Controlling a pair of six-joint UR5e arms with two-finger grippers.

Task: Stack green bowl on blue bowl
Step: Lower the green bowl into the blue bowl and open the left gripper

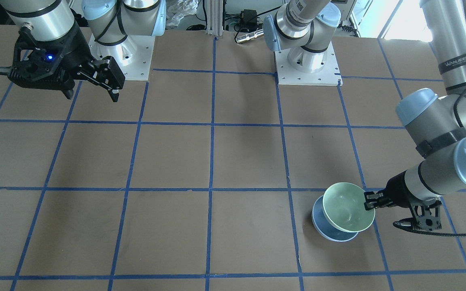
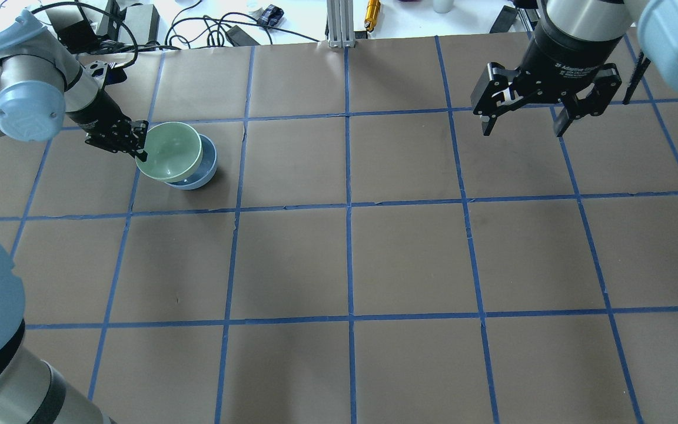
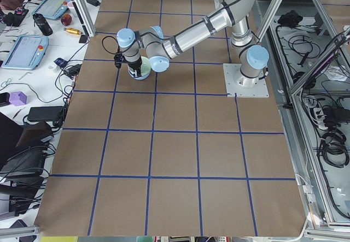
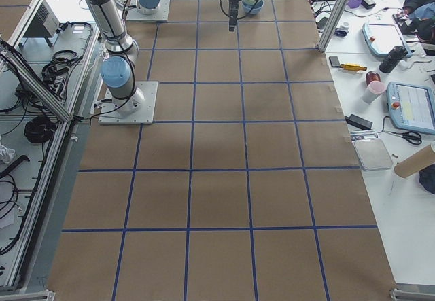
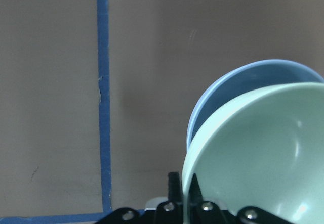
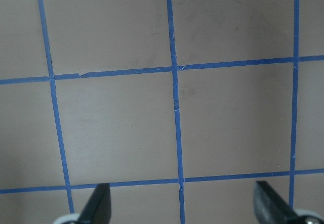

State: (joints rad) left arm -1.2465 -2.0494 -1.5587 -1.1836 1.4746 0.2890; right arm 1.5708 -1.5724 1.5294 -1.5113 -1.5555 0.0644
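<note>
The green bowl is pale mint and tilted, held by its rim in my left gripper, which is shut on it. It overlaps the blue bowl, which stands on the table just under and beside it. Both show in the front view, green bowl over blue bowl, with the left gripper at the green rim. In the left wrist view the green bowl covers most of the blue bowl. My right gripper hangs open and empty far away, above the table.
The table is brown paper with a grid of blue tape. Both arm bases stand at the robot's edge. Cables and small items lie beyond the far edge. Tablets and tools sit on a side bench.
</note>
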